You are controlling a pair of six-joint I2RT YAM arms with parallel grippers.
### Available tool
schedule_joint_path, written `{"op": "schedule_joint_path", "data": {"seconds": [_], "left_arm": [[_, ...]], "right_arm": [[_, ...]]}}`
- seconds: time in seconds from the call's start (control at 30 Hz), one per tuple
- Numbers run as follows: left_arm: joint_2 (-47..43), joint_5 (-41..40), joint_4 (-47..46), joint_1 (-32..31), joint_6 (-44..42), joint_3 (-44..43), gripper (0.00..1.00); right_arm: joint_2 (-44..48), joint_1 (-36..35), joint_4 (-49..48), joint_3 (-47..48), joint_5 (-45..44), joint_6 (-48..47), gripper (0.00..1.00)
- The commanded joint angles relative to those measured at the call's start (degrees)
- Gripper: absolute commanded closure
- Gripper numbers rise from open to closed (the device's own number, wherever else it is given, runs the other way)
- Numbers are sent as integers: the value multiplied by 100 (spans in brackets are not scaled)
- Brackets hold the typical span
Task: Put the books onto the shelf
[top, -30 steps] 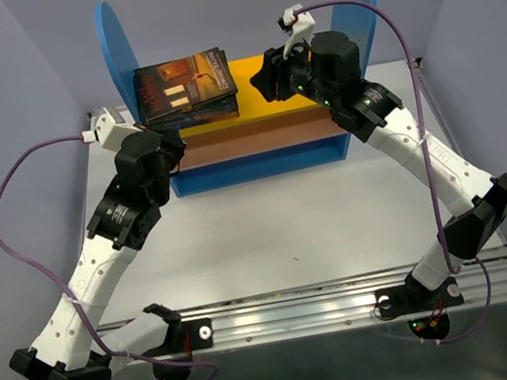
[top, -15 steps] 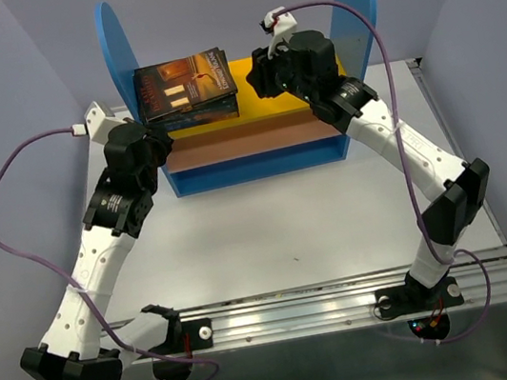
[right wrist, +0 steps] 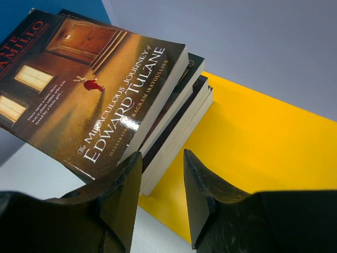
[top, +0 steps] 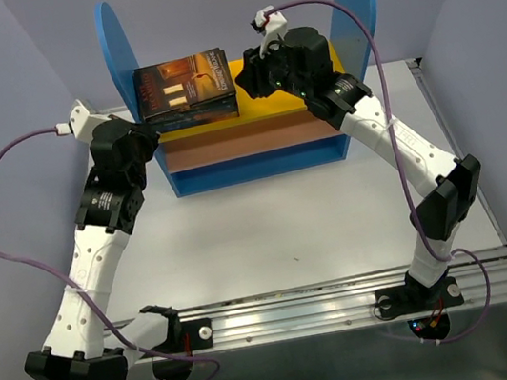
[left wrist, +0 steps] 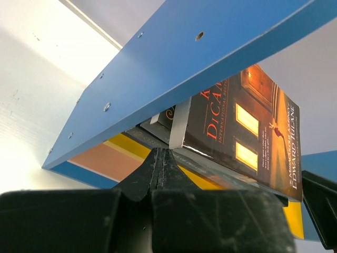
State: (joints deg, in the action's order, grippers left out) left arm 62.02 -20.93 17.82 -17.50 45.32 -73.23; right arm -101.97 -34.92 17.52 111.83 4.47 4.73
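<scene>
1. Since the books lie as a flat, uneven stack at the left end of the shelf's top board, close against the left panel, a careless nudge is the main risk. The top book overhangs those beneath it and could slide off.
2. The right gripper hovers just right of the stack, jaws partly open and holding nothing, fingers aimed at the page edges. If it pushes high, it would likely shear only the top book leftward. If it pushes low, the stack could tip.
3. If it closes there instead, the jaws look too narrow for the whole stack. They would probably pinch one or two books and drag the rest askew.
4. The left gripper is fully closed and empty, its tips pointing at the stack's left corner from beside the left panel. I cannot tell whether it touches book or panel.
5. A forward move by that arm could knock the panel and shift the whole shelf, jolting the stack.
6. With both arms crowding one stack, squeezing from opposite sides could buckle the thin covers.
</scene>
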Motion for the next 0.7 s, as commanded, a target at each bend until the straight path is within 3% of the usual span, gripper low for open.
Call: {"op": "schedule_joint_path", "data": {"seconds": [0.0,0.67], "left_arm": [[73,106,-244,97,-173,-314,100],[363,423,-473,335,-173,-490,100]], "right_arm": [[28,-15,-240,225,256,28,57],[37,-15,-249,120,977,72,57]]}}
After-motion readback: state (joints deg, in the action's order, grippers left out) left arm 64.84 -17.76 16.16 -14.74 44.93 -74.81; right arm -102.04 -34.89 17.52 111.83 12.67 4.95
